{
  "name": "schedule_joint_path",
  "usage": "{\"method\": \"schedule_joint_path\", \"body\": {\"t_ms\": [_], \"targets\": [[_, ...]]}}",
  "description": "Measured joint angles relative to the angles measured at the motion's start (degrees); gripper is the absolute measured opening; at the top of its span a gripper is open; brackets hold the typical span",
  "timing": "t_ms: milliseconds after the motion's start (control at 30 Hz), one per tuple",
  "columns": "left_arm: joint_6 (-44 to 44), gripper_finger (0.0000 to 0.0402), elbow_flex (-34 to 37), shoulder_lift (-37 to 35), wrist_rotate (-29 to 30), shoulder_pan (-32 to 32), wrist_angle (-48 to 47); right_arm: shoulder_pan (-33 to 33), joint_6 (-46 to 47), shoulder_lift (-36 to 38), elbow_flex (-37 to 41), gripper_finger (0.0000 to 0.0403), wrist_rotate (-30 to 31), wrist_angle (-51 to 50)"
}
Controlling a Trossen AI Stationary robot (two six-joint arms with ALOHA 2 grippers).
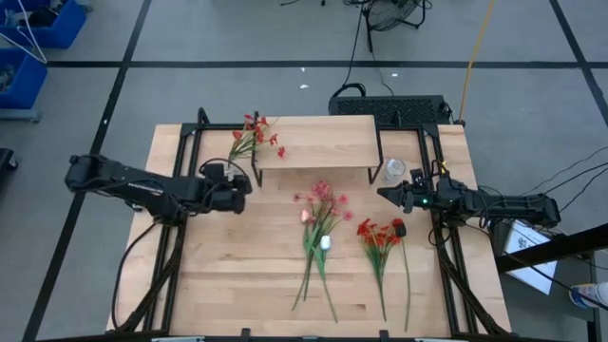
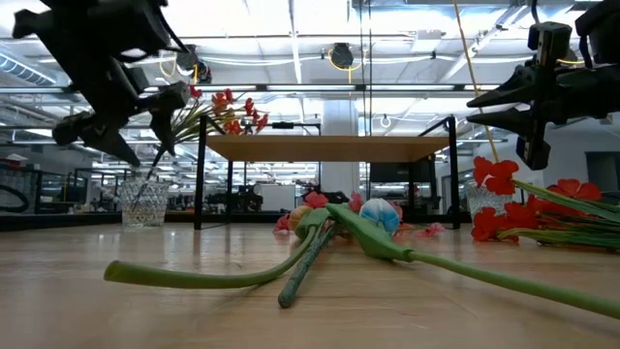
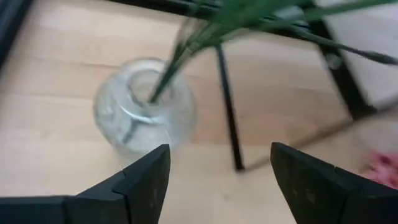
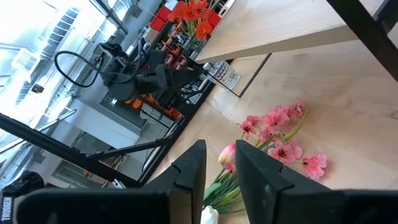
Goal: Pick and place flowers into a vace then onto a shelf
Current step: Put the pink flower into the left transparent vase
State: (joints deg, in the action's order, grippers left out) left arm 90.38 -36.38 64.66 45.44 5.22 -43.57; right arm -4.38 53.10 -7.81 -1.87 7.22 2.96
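Your left gripper (image 1: 249, 183) is hovering with its fingers spread apart, while your right gripper (image 1: 382, 194) is hanging nearly closed.

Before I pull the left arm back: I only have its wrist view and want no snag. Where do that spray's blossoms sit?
Observer: The red blossoms lean over the left end of the shelf, high above the vase.
Operator: What's left to pick?
Observer: Two bunches lie flat on the table: pink flowers mid-table, red flowers to their right.
Operator: And the right arm?
Observer: The right end effector hovers over the table just right of the pink flowers.
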Motion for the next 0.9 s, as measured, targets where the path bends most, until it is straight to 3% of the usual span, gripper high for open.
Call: {"method": "schedule_joint_path", "body": {"t_ms": [167, 267, 467, 733, 900], "targets": [[1.5, 0.0267, 0.0, -3.2, 2.8, 4.5, 2.1, 0.0, -0.2, 0.0, 0.0, 0.0077, 0.0, 0.2], [1.2, 0.0262, 0.0, -4.4, 1.3, 6.9, 6.3, 0.0, -0.2, 0.0, 0.0, 0.0077, -1.1, 0.2], [-3.5, 0.0266, 0.0, -3.3, -2.5, 10.5, 23.8, 0.0, 1.3, 0.0, 0.0, 0.0077, -2.8, 1.1], [-9.5, 0.0266, 0.0, 4.6, -14.0, 10.9, 48.6, 0.0, 3.7, 0.0, 0.0, 0.0077, -3.6, 1.4], [-7.6, 0.0266, -0.5, 12.0, -21.0, 10.8, 55.8, 0.0, 5.7, 0.0, 0.0, 0.0077, -6.0, 1.5]]}}
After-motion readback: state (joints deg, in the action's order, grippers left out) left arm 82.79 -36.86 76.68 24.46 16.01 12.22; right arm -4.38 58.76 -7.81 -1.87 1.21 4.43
